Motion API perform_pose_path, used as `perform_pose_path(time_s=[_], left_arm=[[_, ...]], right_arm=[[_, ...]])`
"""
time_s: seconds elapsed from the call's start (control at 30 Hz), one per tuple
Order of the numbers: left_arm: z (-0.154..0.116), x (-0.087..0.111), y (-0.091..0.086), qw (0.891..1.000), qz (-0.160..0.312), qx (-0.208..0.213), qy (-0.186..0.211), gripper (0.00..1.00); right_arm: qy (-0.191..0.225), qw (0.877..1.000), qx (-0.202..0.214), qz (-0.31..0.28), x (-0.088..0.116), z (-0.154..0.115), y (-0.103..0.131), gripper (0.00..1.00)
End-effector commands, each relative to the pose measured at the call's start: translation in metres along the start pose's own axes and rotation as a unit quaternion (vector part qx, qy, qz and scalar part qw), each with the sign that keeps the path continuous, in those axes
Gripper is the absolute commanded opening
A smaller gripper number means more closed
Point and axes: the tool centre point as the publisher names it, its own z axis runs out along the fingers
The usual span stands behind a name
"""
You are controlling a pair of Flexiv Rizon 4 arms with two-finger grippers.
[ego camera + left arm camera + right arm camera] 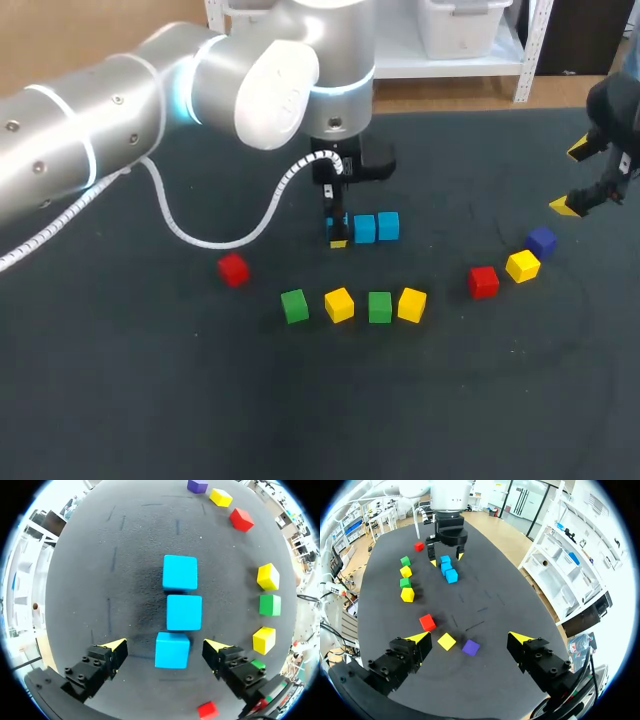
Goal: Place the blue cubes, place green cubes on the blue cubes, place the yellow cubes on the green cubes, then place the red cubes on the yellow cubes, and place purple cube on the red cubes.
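The head camera looks down from behind on the whole table (pixel 150 400), the left wrist camera hangs close over the blue cubes (pixel 184 612), which the right wrist camera sees from afar, toward eleven o'clock.

No text, number, label or sign can be read in any of the views.
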Motion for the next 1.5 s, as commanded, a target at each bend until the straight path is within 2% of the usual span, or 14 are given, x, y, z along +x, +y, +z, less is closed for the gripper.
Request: perform_pose_path(time_s=[0.03,0.07,0.1,0.17,0.37,0.67,1.03,1.5], left_arm=[[-0.001,0.001,0.004,1.000,-0.003,-0.001,-0.001,0.92],[-0.002,0.002,0.004,1.000,-0.003,-0.002,-0.002,0.80],[-0.002,0.002,0.004,1.000,-0.003,-0.003,-0.002,0.75],[-0.003,0.002,0.004,1.000,-0.003,-0.005,-0.003,0.50],[-0.003,0.001,0.003,1.000,0.002,-0.006,-0.005,0.37],[-0.003,0.000,0.002,1.000,0.008,-0.005,-0.006,0.39],[-0.004,-0.001,-0.006,1.000,0.021,-0.004,-0.007,0.35],[-0.001,-0.001,-0.007,1.000,0.030,0.002,-0.001,0.38]], right_arm=[[-0.001,1.000,-0.001,0.000,0.000,0.001,-0.001,1.00],[-0.001,1.000,-0.001,0.000,0.000,0.001,-0.001,1.00],[-0.001,1.000,-0.001,0.000,0.000,0.001,-0.001,1.00],[-0.001,1.000,-0.001,0.000,0.000,0.001,-0.001,1.00],[-0.001,1.000,-0.001,0.000,0.000,0.001,-0.001,1.00],[-0.001,1.000,-0.001,0.000,0.000,0.001,-0.001,1.00],[-0.001,1.000,-0.001,0.000,0.000,0.001,-0.001,1.00],[-0.001,1.000,-0.001,0.000,0.000,0.001,-0.001,1.00]])
